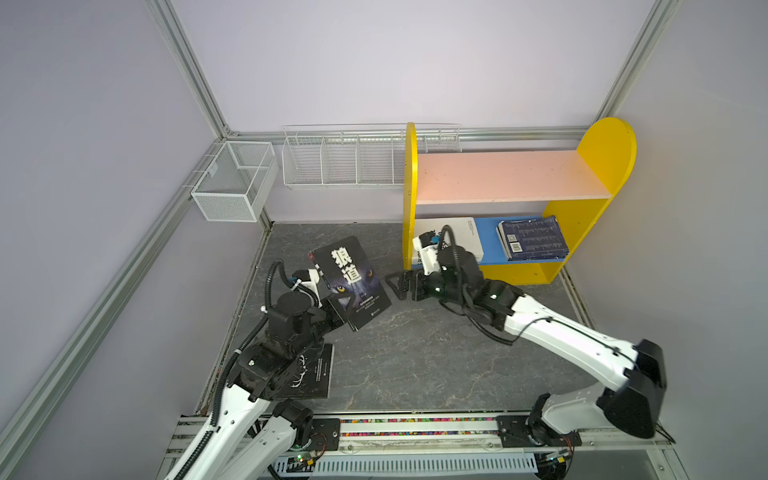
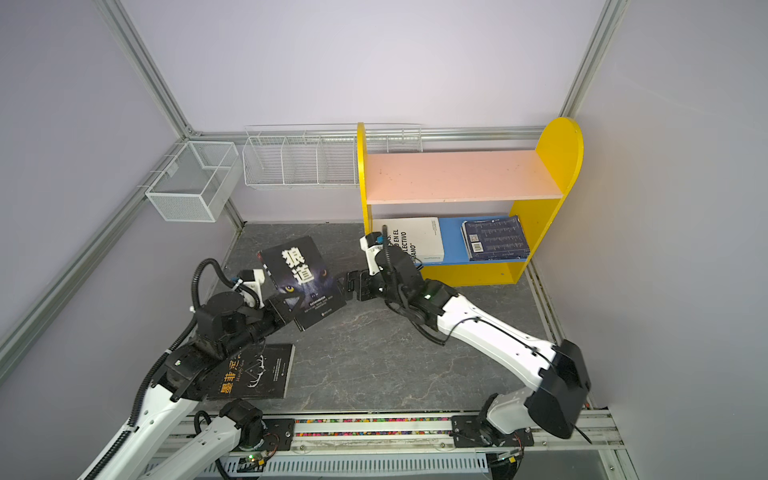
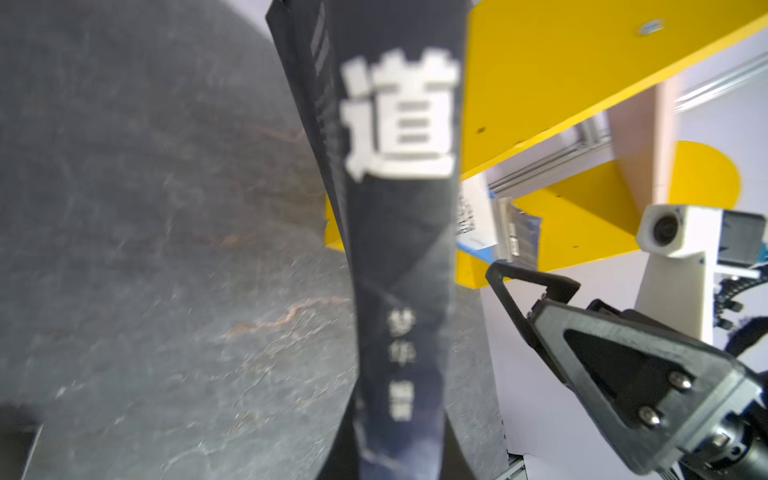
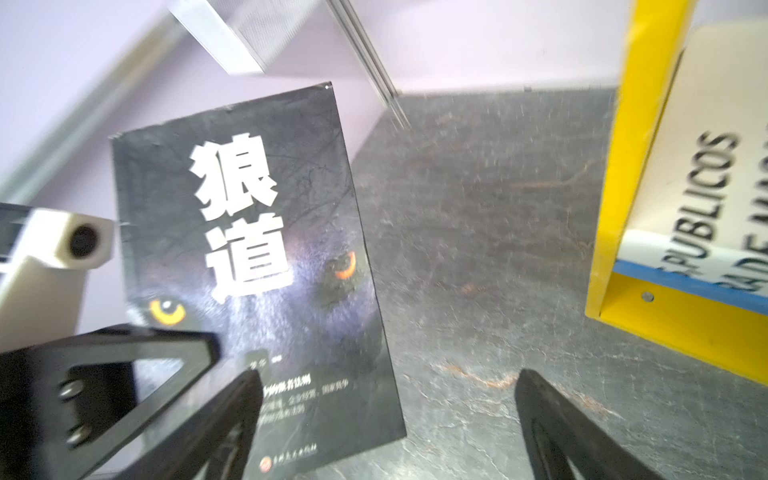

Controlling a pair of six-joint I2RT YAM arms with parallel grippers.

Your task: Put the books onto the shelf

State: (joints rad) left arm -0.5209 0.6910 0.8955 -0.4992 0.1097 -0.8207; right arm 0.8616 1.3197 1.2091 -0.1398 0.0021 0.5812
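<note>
Left end effector [image 1: 337, 306] pinches the lower corner of the tilted black wolf book [image 1: 351, 276]; right end effector [image 1: 395, 286], jaws spread, sits just beside it at 3 o'clock. The shelf [image 1: 410, 187], at 1 o'clock on the worktop [image 1: 415, 357], holds a white book [image 1: 463, 232] and navy books [image 1: 534, 239] on its blue lower board [image 1: 490, 243]; another black book [image 1: 318, 374] lies at 7 o'clock.

- Shelf [image 1: 606, 145]: 1, with 2 boards, the pink upper board [image 1: 498, 174] and the blue lower board [image 1: 488, 235].
- Black books: 2, both left of the shelf; the wolf-eyed book [image 1: 351, 282] is nearer it, the antler book [image 2: 253, 374] farther.
- White book [image 2: 419, 239]: 1, on the shelf's lower board.
- Navy books [image 1: 534, 237]: 1 stack, same board; number in it unclear.
- Wire baskets: 2, left of the shelf: mesh basket [image 1: 237, 183] and long divided basket [image 1: 345, 162].
</note>
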